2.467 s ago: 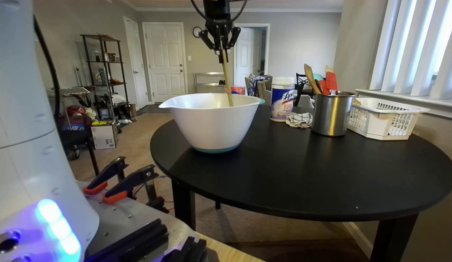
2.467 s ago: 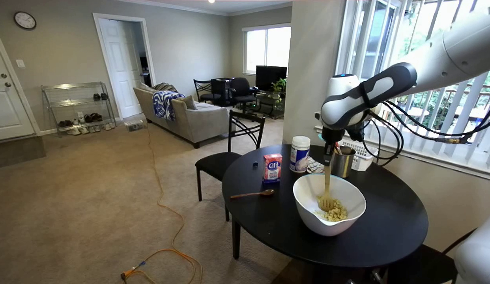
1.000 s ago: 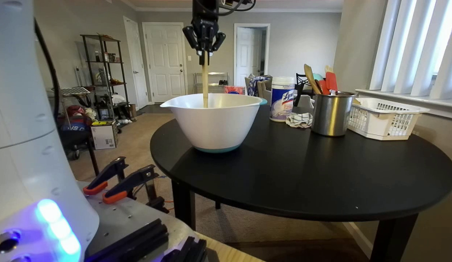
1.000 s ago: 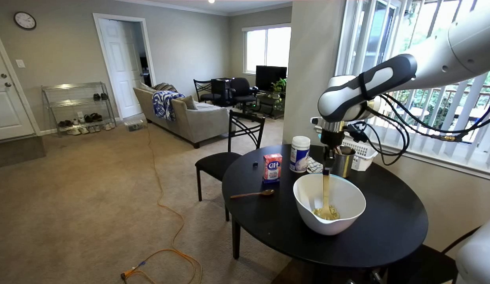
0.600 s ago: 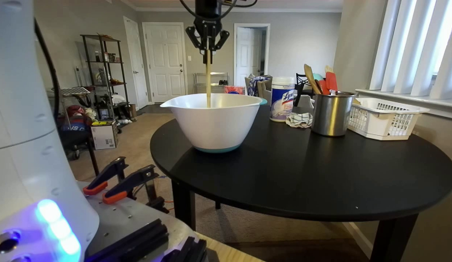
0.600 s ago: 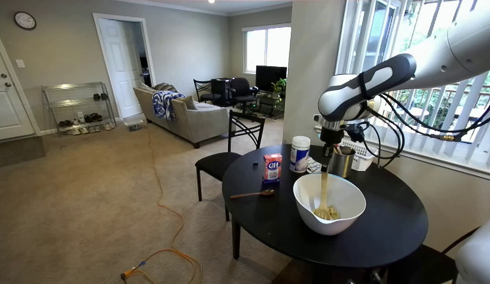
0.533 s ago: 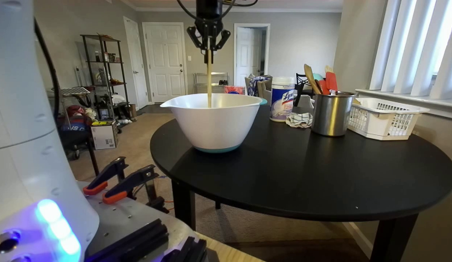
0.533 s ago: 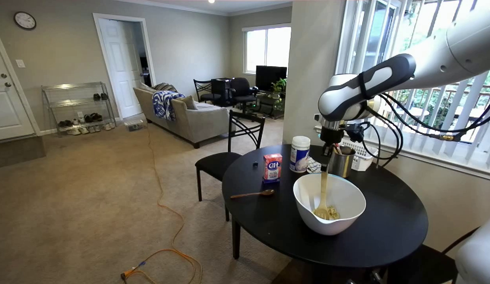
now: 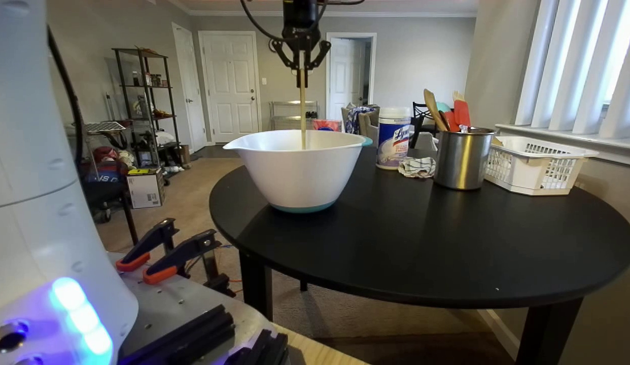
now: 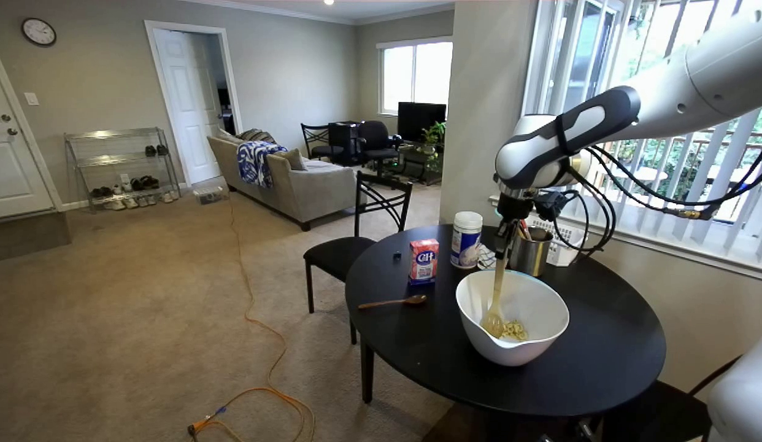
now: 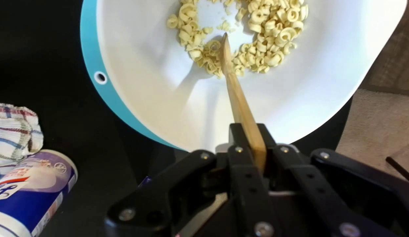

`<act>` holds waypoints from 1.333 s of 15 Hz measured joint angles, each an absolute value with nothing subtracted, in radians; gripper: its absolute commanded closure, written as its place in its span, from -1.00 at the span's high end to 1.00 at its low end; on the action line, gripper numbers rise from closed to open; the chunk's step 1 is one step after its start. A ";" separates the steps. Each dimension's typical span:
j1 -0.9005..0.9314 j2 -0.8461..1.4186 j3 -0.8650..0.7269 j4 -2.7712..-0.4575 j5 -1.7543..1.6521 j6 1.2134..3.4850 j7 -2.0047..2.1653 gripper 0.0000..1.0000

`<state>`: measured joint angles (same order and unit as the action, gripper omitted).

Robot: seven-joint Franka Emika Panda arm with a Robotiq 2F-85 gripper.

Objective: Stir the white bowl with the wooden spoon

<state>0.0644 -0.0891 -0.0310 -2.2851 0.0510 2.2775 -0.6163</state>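
Partly hidden by the near wall of a white bowl point(image 9: 300, 175) on the left of a black table point(image 9: 447, 238), a wooden spoon point(image 9: 303, 111) stands clamped between the fingers of the gripper point(image 9: 302, 81) in an exterior view. The wrist view crops the bowl and pale curled pieces point(image 11: 267, 56) inside; whether the spoon's edge-on tip touches bottom is hard to tell. At left, a canister point(image 11: 30, 194) and checked cloth point(image 11: 13, 131) are cut off.
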 measured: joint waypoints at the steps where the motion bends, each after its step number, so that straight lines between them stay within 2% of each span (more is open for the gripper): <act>1: 0.062 -0.083 -0.035 -2.285 0.051 2.306 -0.616 -0.91; 13: 0.053 -0.079 -0.024 -2.304 -0.129 2.366 -0.576 -0.91; 20: 0.059 -0.095 -0.011 -2.314 -0.132 2.296 -0.703 -0.92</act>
<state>0.0590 -0.0951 -0.0107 -2.3139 -0.1321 2.2958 -0.7027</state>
